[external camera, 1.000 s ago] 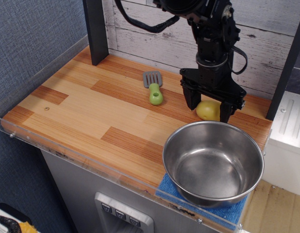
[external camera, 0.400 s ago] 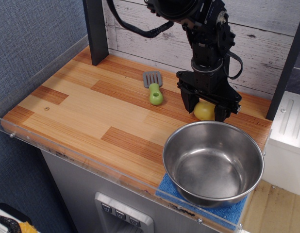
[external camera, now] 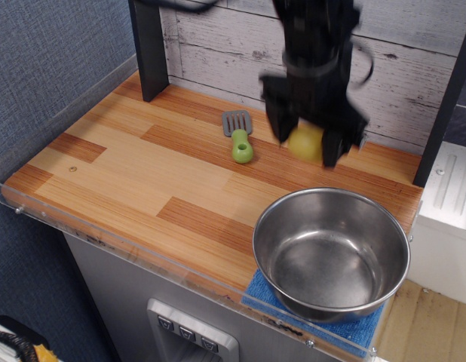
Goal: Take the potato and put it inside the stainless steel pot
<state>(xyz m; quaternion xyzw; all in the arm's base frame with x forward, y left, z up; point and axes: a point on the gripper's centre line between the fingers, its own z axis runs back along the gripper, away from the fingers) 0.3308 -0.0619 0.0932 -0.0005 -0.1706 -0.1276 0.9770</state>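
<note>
The yellow-green potato [external camera: 305,141] hangs between the black fingers of my gripper [external camera: 306,143], lifted clear of the wooden counter. The gripper is shut on it and is motion-blurred. It is behind and a little left of the stainless steel pot [external camera: 331,253], a wide shiny bowl standing at the front right corner. The pot holds nothing.
A grey toy spatula with a green handle [external camera: 239,137] lies on the counter left of the gripper. The pot rests on a blue cloth [external camera: 268,299]. A dark post [external camera: 149,47] stands at the back left. A clear acrylic lip [external camera: 127,241] runs along the front edge.
My gripper closed on the potato and has lifted it off the counter, moving up and slightly left. The pot and spatula have not moved.
</note>
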